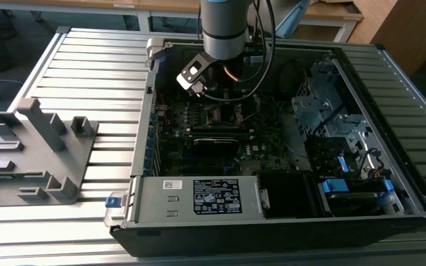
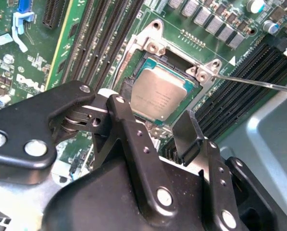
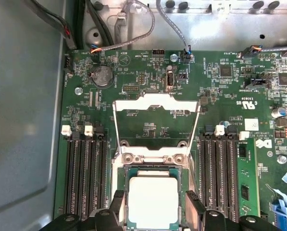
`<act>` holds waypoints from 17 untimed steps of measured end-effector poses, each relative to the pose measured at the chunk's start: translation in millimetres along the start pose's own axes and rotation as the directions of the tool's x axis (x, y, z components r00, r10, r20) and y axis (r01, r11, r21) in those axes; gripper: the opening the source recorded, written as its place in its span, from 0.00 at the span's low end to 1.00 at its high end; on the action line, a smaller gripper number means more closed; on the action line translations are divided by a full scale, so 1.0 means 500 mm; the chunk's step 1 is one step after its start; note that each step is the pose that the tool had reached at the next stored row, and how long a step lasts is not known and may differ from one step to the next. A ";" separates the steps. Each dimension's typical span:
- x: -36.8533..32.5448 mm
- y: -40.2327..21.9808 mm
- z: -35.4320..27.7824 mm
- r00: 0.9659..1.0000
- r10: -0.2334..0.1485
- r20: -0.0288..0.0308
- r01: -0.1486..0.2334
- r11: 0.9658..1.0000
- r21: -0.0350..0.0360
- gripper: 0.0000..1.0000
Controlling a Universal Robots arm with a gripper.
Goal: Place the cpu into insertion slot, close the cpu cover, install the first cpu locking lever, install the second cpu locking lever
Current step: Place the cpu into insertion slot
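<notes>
The cpu (image 3: 153,202) lies flat in its socket on the green motherboard (image 3: 148,72), silvery top up. The second wrist view shows the cpu (image 2: 157,91) sitting square inside the socket frame. The pincer (image 3: 155,197) is released and holds nothing. Its two black fingers (image 3: 118,202) stand apart, one at each side of the cpu, with a gap between each tip and the chip's edge. In the second wrist view the pincer (image 2: 149,110) hangs just above one edge of the cpu.

The cpu cover (image 3: 155,102) is swung open on its hinge at the socket's edge, and the board shows through its window. A thin metal lever (image 2: 258,83) sticks out from one socket corner over the black memory slots (image 3: 85,168) that flank the socket.

In the exterior view the arm (image 1: 224,27) reaches down into the open computer case (image 1: 272,238). The case lies on the slatted tabletop (image 1: 87,72) toward the exterior view's right edge, and a grey fixture (image 1: 35,149) sits at the left edge.
</notes>
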State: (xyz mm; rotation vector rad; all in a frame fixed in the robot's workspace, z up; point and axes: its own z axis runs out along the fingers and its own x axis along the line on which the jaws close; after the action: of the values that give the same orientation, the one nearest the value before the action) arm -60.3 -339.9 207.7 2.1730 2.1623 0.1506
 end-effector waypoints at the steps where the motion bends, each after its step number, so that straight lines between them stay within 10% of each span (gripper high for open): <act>1: 0.000 0.000 0.000 1.000 0.000 0.000 0.000 1.000 0.000 0.60; 6: 0.000 0.000 -0.001 1.000 0.000 0.000 0.000 1.000 0.000 0.59; 17: 0.000 0.000 -0.002 1.000 0.000 0.000 0.000 1.000 0.000 0.11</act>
State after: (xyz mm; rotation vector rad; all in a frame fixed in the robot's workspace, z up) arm -60.3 -340.0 208.5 2.1731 2.1623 0.1503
